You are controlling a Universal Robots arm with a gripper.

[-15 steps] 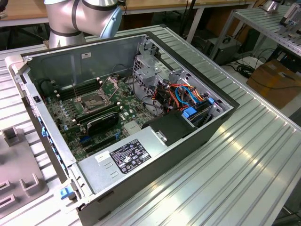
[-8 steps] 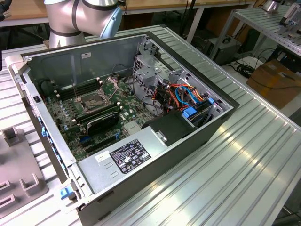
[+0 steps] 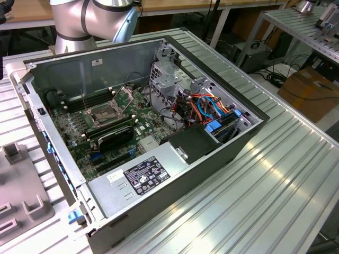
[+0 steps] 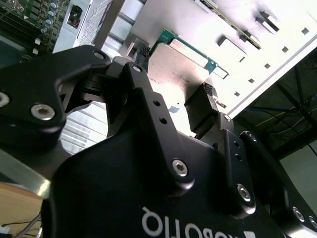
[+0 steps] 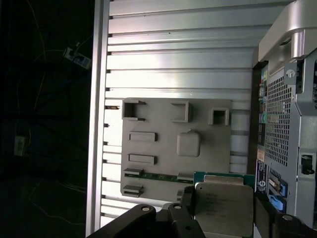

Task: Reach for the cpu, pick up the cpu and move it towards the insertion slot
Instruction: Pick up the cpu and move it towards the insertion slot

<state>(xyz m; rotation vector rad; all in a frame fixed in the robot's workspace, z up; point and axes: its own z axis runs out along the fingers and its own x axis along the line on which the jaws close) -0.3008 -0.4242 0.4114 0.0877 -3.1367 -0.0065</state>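
Gripper (image 4: 176, 96) fingers (image 5: 185, 201) are clamped on the cpu (image 5: 223, 208), gripping opposite edges. Chip is held above the grey parts tray (image 5: 163, 134) on the ribbed aluminium table (image 5: 178, 64), beside the computer case (image 5: 287, 114). Insertion slot (image 3: 104, 112) sits inside that case.

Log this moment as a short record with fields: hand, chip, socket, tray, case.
hand: black hand shut on the chip, one finger on each side
chip: cpu held between the fingers, above the grey tray
socket: insertion slot on the board, frame open, nothing in it
tray: grey tray lying on the ribbed metal table, beside the case
case: open computer case
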